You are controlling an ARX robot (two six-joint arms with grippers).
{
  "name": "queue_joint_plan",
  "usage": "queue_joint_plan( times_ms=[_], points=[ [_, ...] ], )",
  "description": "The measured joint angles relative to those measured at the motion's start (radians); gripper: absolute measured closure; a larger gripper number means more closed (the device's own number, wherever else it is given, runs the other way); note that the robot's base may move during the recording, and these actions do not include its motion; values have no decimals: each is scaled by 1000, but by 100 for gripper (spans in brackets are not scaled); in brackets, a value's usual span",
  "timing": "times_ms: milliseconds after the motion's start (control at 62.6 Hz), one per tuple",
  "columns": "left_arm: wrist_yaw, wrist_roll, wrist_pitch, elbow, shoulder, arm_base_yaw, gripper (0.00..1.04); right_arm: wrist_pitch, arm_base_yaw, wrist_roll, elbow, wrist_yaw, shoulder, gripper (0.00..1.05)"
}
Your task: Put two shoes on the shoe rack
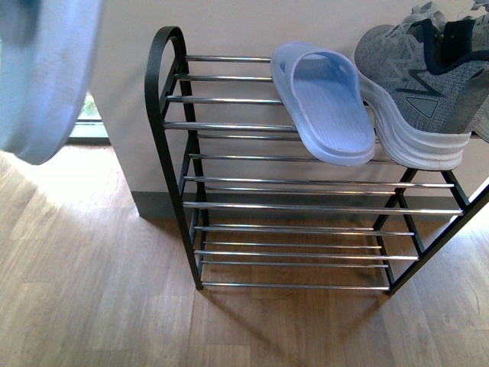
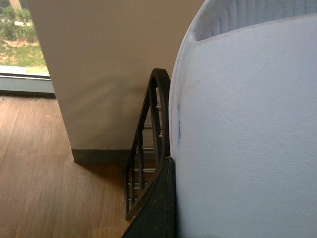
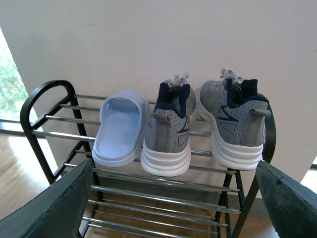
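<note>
Presently both grey sneakers point(image 3: 167, 130) point(image 3: 237, 124) sit on the shoe rack's point(image 1: 170, 138) top shelf beside one slipper point(image 1: 325, 103); left end effector point(image 2: 158, 208) grips the second slipper point(image 2: 247, 148); right end effector point(image 3: 178, 198) gapes empty; likely hazard: the slipper knocking its mate off.

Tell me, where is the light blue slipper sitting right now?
The light blue slipper lies on the top shelf of the shoe rack, left of the two grey sneakers in the front view.
</note>
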Motion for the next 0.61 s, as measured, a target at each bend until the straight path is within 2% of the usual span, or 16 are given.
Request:
queue_joint_plan(
  times_ms=[288,607],
  points=[
    [-9,8,9,226,304,-38,103,0,0,0,0,0,0,9],
    [-39,34,-72,571,640,-76,103,0,0,0,0,0,0,9]
  ],
)
